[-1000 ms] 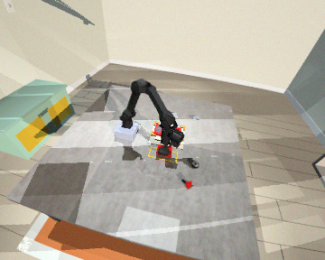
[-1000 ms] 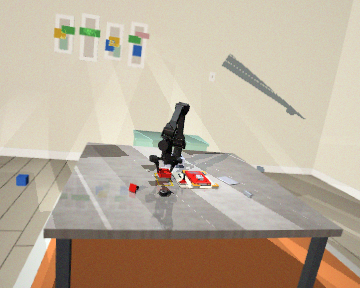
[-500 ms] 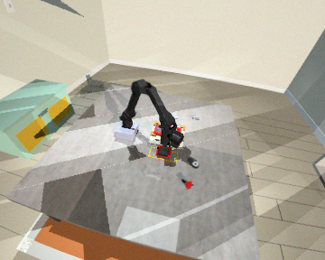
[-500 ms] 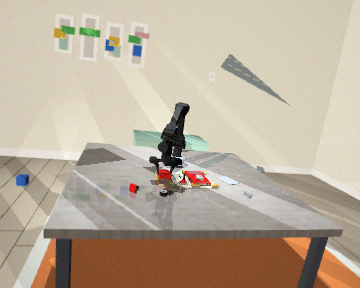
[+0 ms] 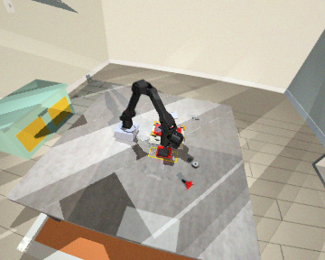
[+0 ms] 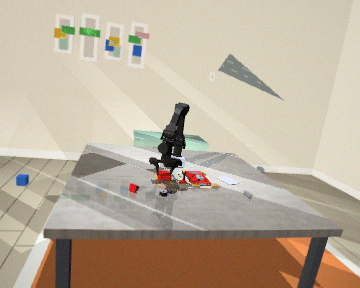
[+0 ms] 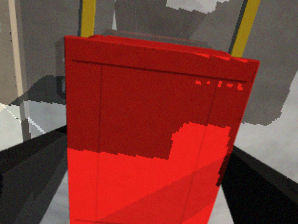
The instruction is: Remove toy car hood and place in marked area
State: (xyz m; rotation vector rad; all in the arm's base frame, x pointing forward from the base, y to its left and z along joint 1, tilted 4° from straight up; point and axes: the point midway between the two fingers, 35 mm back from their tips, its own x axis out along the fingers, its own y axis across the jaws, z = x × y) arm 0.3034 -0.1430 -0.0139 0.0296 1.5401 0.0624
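Note:
The red hood point(image 5: 159, 150) point(image 6: 163, 175) point(image 7: 135, 110) is a flat panel, nearly level, between the two black fingers. My gripper point(image 5: 164, 153) point(image 7: 148, 141) is shut on it by its sides. The hood is over the marked area, a yellow outline point(image 5: 177, 158) point(image 7: 88, 17), and low over the table; whether it touches the table I cannot tell. Two yellow lines run out beyond its far edge in the wrist view. The toy car point(image 5: 154, 140) point(image 6: 197, 177), white and red, stands right beside the marked area. The arm hides part of it in the top view.
A small round grey-black part point(image 5: 195, 164) point(image 6: 163, 193) lies near the marked area. A red and black piece point(image 5: 188, 184) point(image 6: 133, 188) lies farther out. A pale flat card point(image 6: 228, 180) and a small grey part point(image 5: 195, 117) point(image 6: 248, 194) lie beyond the car.

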